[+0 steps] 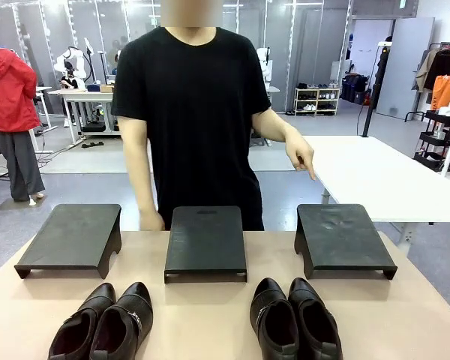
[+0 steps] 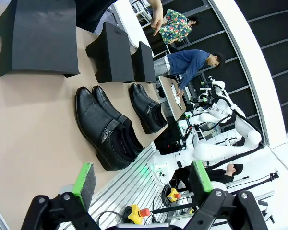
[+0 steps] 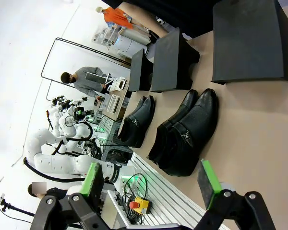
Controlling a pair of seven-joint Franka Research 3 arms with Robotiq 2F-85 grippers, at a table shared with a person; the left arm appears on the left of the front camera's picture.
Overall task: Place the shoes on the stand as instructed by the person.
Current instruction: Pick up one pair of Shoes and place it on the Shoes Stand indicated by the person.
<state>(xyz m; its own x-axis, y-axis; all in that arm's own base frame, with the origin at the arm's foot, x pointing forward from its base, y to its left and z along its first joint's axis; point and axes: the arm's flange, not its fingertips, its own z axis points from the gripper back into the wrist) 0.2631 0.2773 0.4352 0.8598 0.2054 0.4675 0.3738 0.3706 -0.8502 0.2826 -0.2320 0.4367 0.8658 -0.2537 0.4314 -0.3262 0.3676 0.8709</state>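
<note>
Two pairs of glossy black shoes stand at the near edge of the tan table: a left pair [image 1: 105, 324] with a metal buckle strap and a right pair [image 1: 294, 319]. Behind them are three black stands, left [image 1: 71, 236], middle [image 1: 205, 240] and right [image 1: 341, 238]. The person in the black T-shirt points a hand [image 1: 301, 157] down over the right stand. My left gripper [image 2: 142, 178] is open, above and apart from the buckled pair [image 2: 108, 128]. My right gripper [image 3: 150, 180] is open too, hanging short of the right pair [image 3: 185, 134]. Neither holds anything.
The person's other hand [image 1: 151, 220] rests at the table's far edge between the left and middle stands. A white table [image 1: 382, 176] stands behind on the right. A figure in a red jacket [image 1: 11, 112] is far off at the left.
</note>
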